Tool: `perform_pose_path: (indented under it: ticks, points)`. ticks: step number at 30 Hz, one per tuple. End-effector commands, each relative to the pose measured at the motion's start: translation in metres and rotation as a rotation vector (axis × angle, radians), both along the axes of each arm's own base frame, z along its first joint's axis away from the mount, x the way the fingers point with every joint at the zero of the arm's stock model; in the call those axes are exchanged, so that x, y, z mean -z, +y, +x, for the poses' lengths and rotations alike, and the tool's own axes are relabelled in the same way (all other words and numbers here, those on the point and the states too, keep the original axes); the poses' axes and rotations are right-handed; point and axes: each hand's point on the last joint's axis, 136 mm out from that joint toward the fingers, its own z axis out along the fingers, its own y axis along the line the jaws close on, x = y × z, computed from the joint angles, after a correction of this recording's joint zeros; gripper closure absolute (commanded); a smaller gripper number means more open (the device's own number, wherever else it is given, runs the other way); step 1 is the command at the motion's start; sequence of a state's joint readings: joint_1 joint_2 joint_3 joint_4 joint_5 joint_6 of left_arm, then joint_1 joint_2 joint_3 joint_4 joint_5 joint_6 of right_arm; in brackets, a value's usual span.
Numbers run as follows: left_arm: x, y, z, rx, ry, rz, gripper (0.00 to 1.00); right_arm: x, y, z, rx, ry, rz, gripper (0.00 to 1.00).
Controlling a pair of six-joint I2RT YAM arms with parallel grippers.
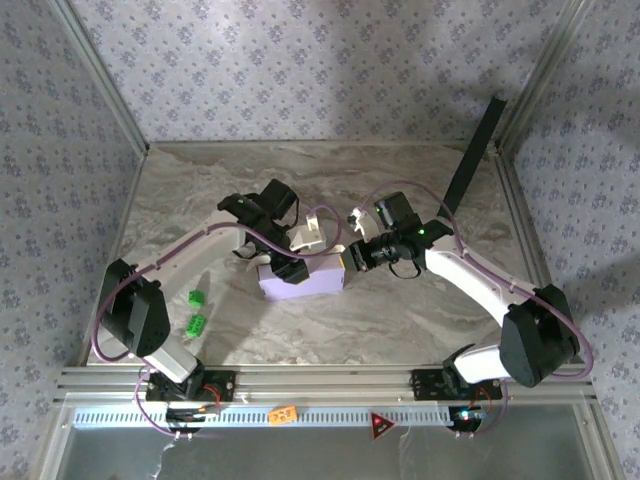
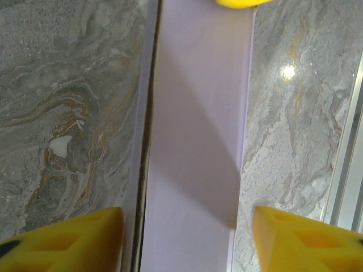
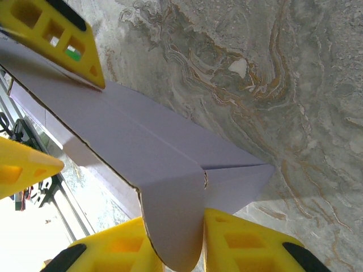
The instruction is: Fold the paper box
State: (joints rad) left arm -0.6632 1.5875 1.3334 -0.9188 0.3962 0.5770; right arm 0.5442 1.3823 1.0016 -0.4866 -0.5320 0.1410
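Green blocks: two small ones lie on the marbled worktop, well off to the left of the left end effector and nearer the arm bases.
Left arm's tool: released. It points down over the paper box, with its yellow fingers straddling the box's width. The finger on the right of the wrist view stands clear of the box's edge.
Box: lavender and folded into a flat block on the worktop. It sits directly beneath the left end effector and just to the left of the right end effector, and a seam runs along its top face.
Right arm's tool: part open around a rounded lavender flap at the box's right end, which is not yet pinched between both fingers.
Black panel: leans in the far right corner, well beyond the right end effector.
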Motion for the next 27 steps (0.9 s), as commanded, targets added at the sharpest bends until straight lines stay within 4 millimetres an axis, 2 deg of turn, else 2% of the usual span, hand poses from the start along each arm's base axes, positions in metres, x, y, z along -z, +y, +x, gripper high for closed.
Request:
perform_pose_path:
  ticks: [1,7,11,20,24,27]
  points:
    - [-0.003,0.001,-0.002,0.032,0.007,0.012,0.45,0.005,-0.005,-0.004,0.0,0.019,-0.044,0.76]
    - [-0.002,0.001,-0.001,0.03,0.007,0.018,0.57,-0.002,-0.008,-0.002,0.021,-0.003,-0.046,0.75]
    - [-0.006,-0.001,-0.002,0.028,0.001,0.003,0.64,-0.011,-0.012,-0.002,0.041,-0.023,-0.044,0.69]
    - [-0.014,-0.007,-0.011,0.035,0.022,-0.051,0.64,-0.04,-0.031,-0.001,0.121,-0.126,-0.074,0.49]
    - [-0.014,-0.011,-0.02,0.044,0.051,-0.059,0.65,-0.044,-0.047,0.004,0.197,-0.162,-0.134,0.48]
    - [-0.012,-0.014,-0.025,0.048,0.066,-0.059,0.65,-0.048,-0.045,-0.001,0.157,-0.185,-0.14,0.48]
